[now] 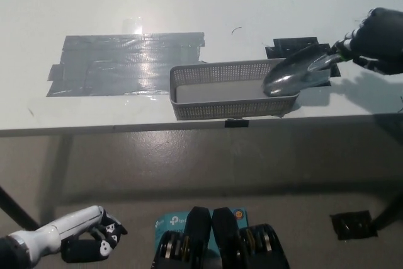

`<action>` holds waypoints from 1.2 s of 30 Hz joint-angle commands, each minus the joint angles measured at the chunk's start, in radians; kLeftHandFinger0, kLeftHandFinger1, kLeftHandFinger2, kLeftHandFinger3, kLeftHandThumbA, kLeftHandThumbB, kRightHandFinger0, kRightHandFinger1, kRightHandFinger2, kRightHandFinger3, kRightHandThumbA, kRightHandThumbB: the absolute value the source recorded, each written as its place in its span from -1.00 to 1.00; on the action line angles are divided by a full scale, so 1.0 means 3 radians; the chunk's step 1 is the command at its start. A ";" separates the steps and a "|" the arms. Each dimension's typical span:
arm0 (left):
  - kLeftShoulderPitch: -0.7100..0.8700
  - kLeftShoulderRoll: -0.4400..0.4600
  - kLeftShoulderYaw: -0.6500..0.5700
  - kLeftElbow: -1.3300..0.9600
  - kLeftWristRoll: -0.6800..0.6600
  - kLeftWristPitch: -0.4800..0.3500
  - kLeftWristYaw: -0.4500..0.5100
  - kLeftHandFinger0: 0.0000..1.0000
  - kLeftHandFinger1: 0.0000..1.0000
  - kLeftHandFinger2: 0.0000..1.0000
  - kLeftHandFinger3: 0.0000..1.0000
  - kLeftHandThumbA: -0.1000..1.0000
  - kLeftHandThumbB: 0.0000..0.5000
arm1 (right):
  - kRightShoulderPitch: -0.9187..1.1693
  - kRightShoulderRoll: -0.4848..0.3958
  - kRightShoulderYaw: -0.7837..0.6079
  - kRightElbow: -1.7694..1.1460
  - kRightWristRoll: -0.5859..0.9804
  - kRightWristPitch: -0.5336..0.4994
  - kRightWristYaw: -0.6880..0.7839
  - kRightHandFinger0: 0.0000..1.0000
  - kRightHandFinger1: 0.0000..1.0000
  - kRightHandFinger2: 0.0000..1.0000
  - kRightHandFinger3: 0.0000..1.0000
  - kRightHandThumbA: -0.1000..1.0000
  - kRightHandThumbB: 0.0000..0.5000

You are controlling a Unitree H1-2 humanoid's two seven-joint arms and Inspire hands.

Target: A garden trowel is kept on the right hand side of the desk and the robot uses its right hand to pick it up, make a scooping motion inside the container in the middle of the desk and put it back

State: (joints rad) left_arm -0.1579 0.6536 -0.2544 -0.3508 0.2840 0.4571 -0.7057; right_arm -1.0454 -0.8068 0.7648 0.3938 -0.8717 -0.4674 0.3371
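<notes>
In the head view, the black right hand [378, 41], near the right edge of the tabletop [189, 4], is gripping with closed fingers the handle of the silver metal garden trowel [296, 75]. The trowel's long axis is running leftward from the hand, and its blade is hanging over the right end of the grey perforated container [227, 109]. The white left hand [94, 241] is resting below the front edge.

Right hand [378, 41] grips the trowel [297, 75] by its handle, blade tilted over the right end of the grey mesh basket [234, 88] at mid-desk. Grey tape patch [126, 62] lies left of the basket, black tape [296, 47] behind the blade. Left hand [88, 242] hangs low, below the desk edge.
</notes>
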 commanded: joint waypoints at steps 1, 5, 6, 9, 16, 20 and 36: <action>-0.0085 0.0085 0.0024 -0.0091 -0.0002 0.0043 -0.0052 0.36 0.34 0.52 0.66 1.00 1.00 | -0.0146 -0.0059 0.0010 -0.0172 -0.0023 -0.0009 -0.0047 -1.00 -0.91 -0.15 -0.89 -1.00 -0.99; -0.0100 0.0075 0.0023 -0.0089 -0.0021 0.0043 -0.0041 0.35 0.32 0.50 0.63 1.00 1.00 | -0.0096 -0.0026 -0.0018 -0.0223 -0.0040 -0.0009 0.0066 -1.00 -0.96 -0.20 -0.93 -1.00 -0.82; -0.0133 0.0067 0.0018 -0.0080 -0.0003 0.0043 -0.0073 0.37 0.34 0.51 0.64 1.00 1.00 | -0.0081 -0.0019 -0.0017 -0.0227 -0.0055 -0.0009 0.0060 -1.00 -0.97 -0.20 -0.97 -1.00 -0.74; -0.0164 0.0050 0.0030 -0.0065 0.0007 0.0043 -0.0117 0.42 0.36 0.52 0.65 1.00 1.00 | -0.0039 -0.0015 0.0110 -0.0245 -0.0118 -0.0009 -0.0162 -1.00 -0.99 -0.20 -0.93 -1.00 -0.67; -0.0186 0.0028 0.0026 -0.0084 0.0021 0.0043 -0.0130 0.40 0.33 0.50 0.65 1.00 1.00 | 0.0139 0.0087 0.0084 -0.0262 -0.0223 -0.0009 -0.0213 -1.00 -0.92 -0.24 -0.89 -1.00 -0.74; -0.0194 0.0022 0.0015 -0.0094 0.0018 0.0043 -0.0160 0.40 0.33 0.50 0.66 1.00 0.94 | 0.0257 0.0312 -0.0067 -0.0261 -0.0207 0.0044 -0.0068 -1.00 -0.90 -0.14 -0.64 -1.00 -1.00; -0.0183 -0.0058 -0.0053 -0.0073 0.0126 0.0043 -0.0270 0.50 0.37 0.52 0.71 1.00 0.98 | 0.0270 0.1193 -0.0237 0.0306 -0.0274 0.0385 0.0003 -1.00 -0.76 -0.03 -0.41 -1.00 -1.00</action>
State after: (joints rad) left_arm -0.1950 0.6270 -0.2653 -0.3508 0.3012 0.4570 -0.7663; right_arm -0.9322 -0.4878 0.6788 0.4598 -0.9297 -0.3457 0.3158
